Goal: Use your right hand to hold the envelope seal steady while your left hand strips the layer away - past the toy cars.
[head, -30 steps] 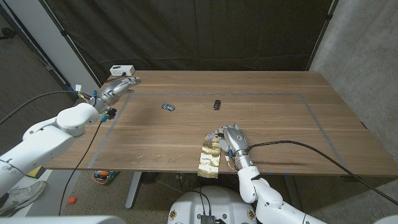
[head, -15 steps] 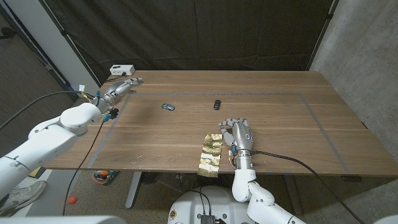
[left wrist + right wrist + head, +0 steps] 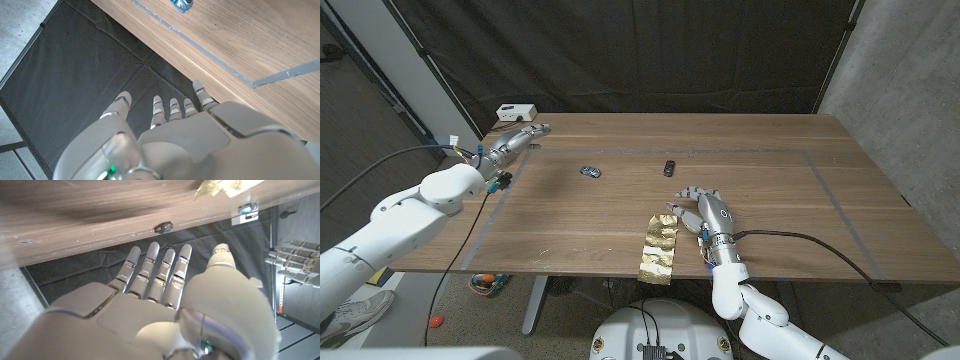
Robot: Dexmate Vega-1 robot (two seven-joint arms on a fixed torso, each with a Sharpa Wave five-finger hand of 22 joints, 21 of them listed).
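A crinkled gold envelope (image 3: pixel 658 248) lies at the table's front edge, its near end hanging over it. My right hand (image 3: pixel 710 215) is just right of its far end, fingers spread and holding nothing; whether the thumb touches the gold I cannot tell. The envelope's corner (image 3: pixel 220 186) also shows in the right wrist view beyond my right hand (image 3: pixel 165 295). A blue toy car (image 3: pixel 590 171) and a black toy car (image 3: pixel 667 167) stand farther back, mid-table. My left hand (image 3: pixel 515 140) reaches out at the far left corner, fingers straight and apart, empty. It is seen as my left hand (image 3: pixel 170 125) in its wrist view.
A white box (image 3: pixel 516 111) sits at the table's far left corner, behind my left hand. Grey tape lines (image 3: pixel 820 170) mark a rectangle on the wooden table (image 3: pixel 770 150). The blue car (image 3: pixel 181 4) and tape (image 3: pixel 200 50) show in the left wrist view. Dark curtains hang behind.
My right hand has come off the gold envelope and shifted right and a little farther back, its fingers spreading. The left hand has barely moved.
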